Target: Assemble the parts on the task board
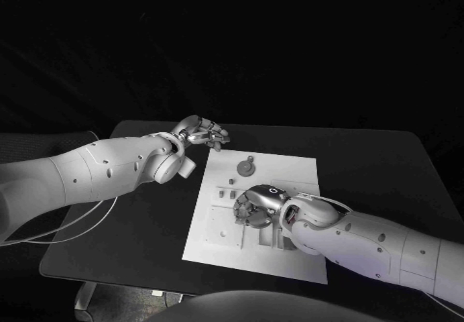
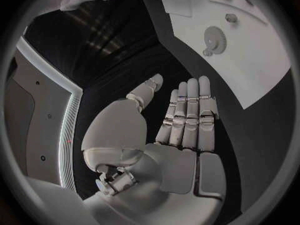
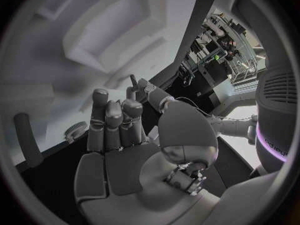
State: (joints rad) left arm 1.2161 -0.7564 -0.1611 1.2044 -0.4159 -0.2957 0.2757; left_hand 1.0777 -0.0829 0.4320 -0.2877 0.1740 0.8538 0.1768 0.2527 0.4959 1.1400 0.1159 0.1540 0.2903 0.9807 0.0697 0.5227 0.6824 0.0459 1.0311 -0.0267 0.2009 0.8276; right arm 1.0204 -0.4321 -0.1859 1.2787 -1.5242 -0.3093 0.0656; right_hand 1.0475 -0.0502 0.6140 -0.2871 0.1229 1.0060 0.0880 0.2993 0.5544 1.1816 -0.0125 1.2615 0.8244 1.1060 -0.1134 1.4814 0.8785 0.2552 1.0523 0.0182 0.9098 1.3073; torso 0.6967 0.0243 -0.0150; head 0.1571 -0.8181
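Task board (image 1: 290, 171) lies under the curled right robot hand (image 1: 256, 208); left robot hand (image 1: 201, 134) hovers bent-fingered, empty, beside it.

- The left arm (image 1: 96, 171) reaches in from the side, its wrist bent.
- The left hand (image 1: 201, 132) is held part open, fingers (image 2: 190, 110) bent and side by side, thumb apart, holding nothing.
- The right arm (image 1: 377, 245) stretches forward and inward.
- The right hand (image 1: 257, 204) faces palm down, fingers (image 3: 112, 122) together and bent forward; whether it grips anything cannot be told.
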